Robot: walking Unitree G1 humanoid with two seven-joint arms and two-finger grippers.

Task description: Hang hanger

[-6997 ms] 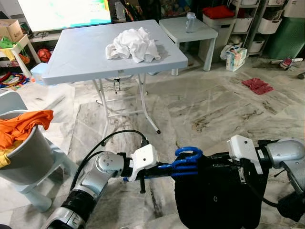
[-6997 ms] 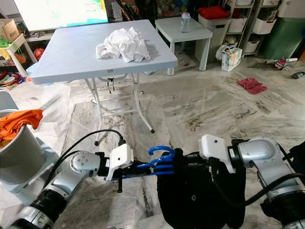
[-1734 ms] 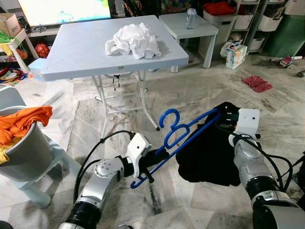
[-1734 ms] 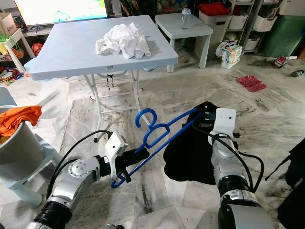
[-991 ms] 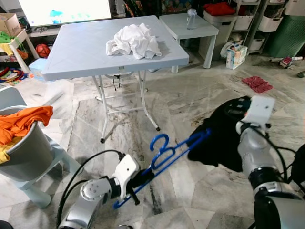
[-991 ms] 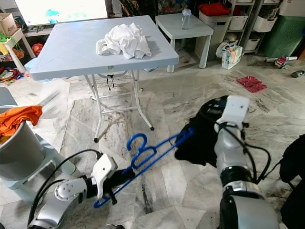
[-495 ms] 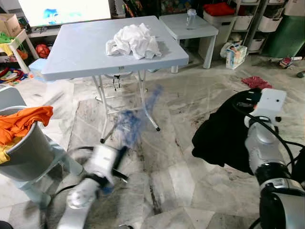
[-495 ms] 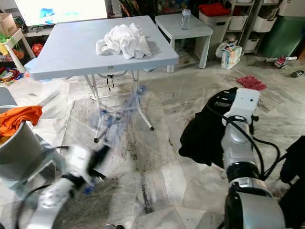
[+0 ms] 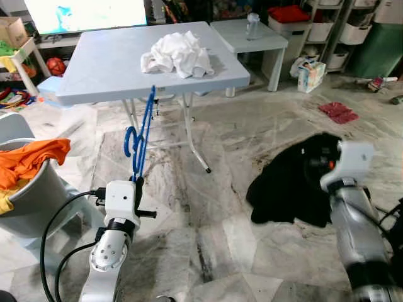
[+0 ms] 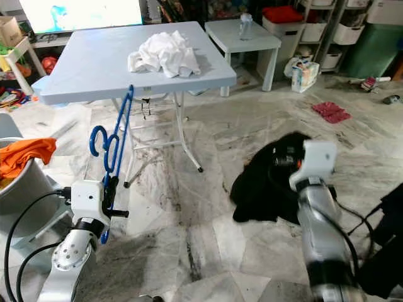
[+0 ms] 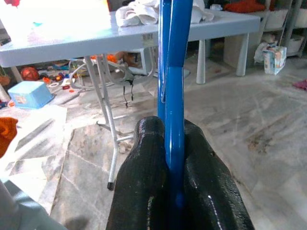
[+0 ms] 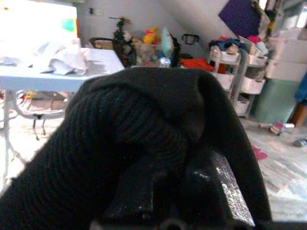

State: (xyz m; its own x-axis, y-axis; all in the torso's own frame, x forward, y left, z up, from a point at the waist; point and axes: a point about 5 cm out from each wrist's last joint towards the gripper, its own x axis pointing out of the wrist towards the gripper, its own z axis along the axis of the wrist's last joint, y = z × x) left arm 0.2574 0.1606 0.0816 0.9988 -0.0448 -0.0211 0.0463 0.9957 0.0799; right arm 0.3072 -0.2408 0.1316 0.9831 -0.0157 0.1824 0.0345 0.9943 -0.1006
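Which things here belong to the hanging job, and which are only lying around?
Job:
blue hanger, clamped in the left gripper
black garment, held in the right gripper

Lying about:
white cloth on the folding table
orange clothes in the grey bucket
red cloth on the floor

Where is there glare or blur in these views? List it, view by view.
Left eye view: bright screen blown out, right pincer slightly smeared. Left wrist view: glare top left, blue hanger sharp in the left pincer. Right wrist view: black garment soft, screen area overexposed.
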